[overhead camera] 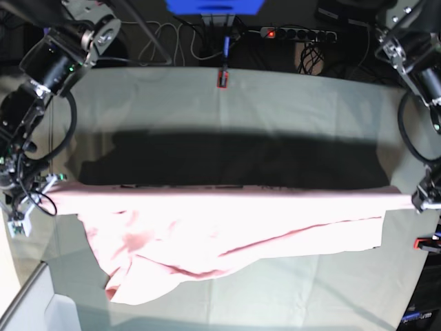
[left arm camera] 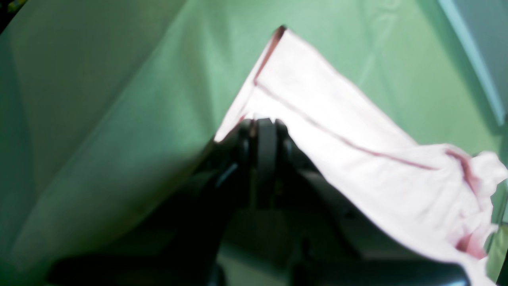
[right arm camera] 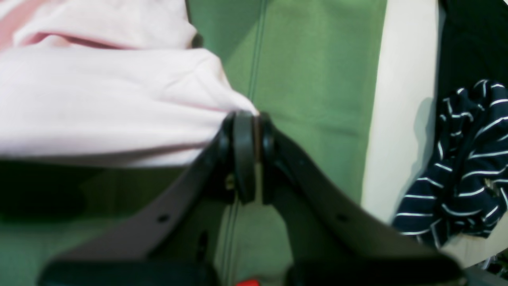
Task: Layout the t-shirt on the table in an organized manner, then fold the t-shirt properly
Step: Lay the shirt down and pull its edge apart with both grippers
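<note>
1. Right gripper (overhead camera: 43, 186): seen at the left edge of the base view, jaws pressed together on one end of the t-shirt (overhead camera: 227, 231). In the right wrist view the right gripper (right arm camera: 248, 119) is seen pinching a bunched pink corner, no gap between the pads. The arm is reached down and outward from its mount at the far left corner, the wrist low beside the table (overhead camera: 296, 103) edge.

2. T-shirt: held off the table, stretched in a taut, nearly level line between the two grippers. The plain side faces the camera; lettering is not visible. The lower part hangs slack, longest toward the left, where a loose fold droops near the front edge. A broad shadow is cast on the cloth behind it.

3. Left gripper (overhead camera: 422, 196): seen at the right edge of the base view, closed on the other end of the shirt. In the left wrist view the left gripper (left arm camera: 265, 125) is clamped on a hemmed edge, and the t-shirt (left arm camera: 357, 151) falls away to the right. The arm is hung down from the far right corner.

4. Step in hand, judged: laying the shirt out flat. Both ends are best lowered together, tension kept even, so the slack left side lands unfolded and square to the table edge.

5. Striped garment (right arm camera: 468, 159): dark blue, lying off the table; not part of the task.
</note>
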Tool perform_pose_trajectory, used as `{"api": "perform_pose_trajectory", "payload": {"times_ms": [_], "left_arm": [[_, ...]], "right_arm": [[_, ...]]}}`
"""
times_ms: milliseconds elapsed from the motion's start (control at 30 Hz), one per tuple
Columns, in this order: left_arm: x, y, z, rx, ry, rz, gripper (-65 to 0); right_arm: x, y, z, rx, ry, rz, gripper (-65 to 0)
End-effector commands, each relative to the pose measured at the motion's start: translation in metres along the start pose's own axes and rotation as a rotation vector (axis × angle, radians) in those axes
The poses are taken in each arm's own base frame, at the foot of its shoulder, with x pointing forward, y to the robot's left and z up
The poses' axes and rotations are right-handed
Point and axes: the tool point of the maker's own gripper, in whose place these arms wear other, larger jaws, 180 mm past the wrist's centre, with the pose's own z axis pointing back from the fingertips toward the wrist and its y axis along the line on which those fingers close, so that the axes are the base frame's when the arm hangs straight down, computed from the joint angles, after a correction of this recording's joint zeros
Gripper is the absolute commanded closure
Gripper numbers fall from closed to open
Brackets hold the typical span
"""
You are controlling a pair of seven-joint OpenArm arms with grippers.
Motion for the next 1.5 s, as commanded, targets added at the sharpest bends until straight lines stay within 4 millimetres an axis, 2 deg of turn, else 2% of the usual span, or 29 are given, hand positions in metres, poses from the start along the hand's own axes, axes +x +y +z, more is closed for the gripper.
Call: {"api": "perform_pose_trajectory", "payload": {"times_ms": [0,100,167,333,467,633,733,833,900,1000,1067,1133,1400,1467], "left_arm": [[0.022,0.007,0.009,0.024,-0.067,-0.02,-0.1],[0.008,0.019,0.011,0.049,-0.037,-0.027,-0.1],[-0.007,0.032,0.012,0.079,-0.004,-0.033,-0.1],[-0.054,0.067,0.021,0.146,0.094,-0.037,-0.1],[-0.093,0.078,0.023,0.164,0.163,-0.017,-0.1],[-0.109,0.073,0.02,0.151,0.183,0.004,-0.1],[-0.106,0.071,0.019,0.147,0.177,0.004,-0.1],[-0.103,0.068,0.02,0.144,0.169,-0.001,-0.1],[-0.103,0.068,0.019,0.14,0.167,0.001,-0.1],[-0.103,0.068,0.019,0.143,0.167,-0.001,-0.1],[-0.103,0.068,0.019,0.143,0.169,0.0,-0.1],[-0.103,0.068,0.019,0.143,0.169,0.0,-0.1],[-0.103,0.068,0.019,0.143,0.167,-0.001,-0.1],[-0.103,0.068,0.019,0.143,0.167,-0.001,-0.1]], "right_arm": [[0.009,-0.025,0.011,-0.078,-0.029,-0.009,0.0],[-0.01,-0.031,0.02,-0.107,-0.004,-0.006,0.0],[-0.029,-0.029,0.025,-0.113,0.031,0.016,0.0],[-0.087,-0.015,0.035,-0.096,0.139,0.052,0.0],[-0.115,0.0,0.038,-0.064,0.128,0.031,0.0],[-0.123,0.024,0.04,-0.021,0.061,-0.023,0.0],[-0.125,0.033,0.038,-0.002,0.066,-0.033,0.0],[-0.116,0.044,0.038,0.044,0.013,-0.089,0.0],[-0.108,0.049,0.038,0.071,-0.026,-0.123,-5.2],[-0.101,0.054,0.039,0.103,-0.064,-0.161,-16.5],[-0.102,0.063,0.039,0.123,-0.067,-0.182,-24.1],[-0.102,0.067,0.039,0.13,-0.066,-0.192,-28.5],[-0.122,0.096,0.017,0.216,-0.001,-0.259,-29.1],[-0.12,0.099,0.012,0.23,0.0,-0.27,-29.1]]}}
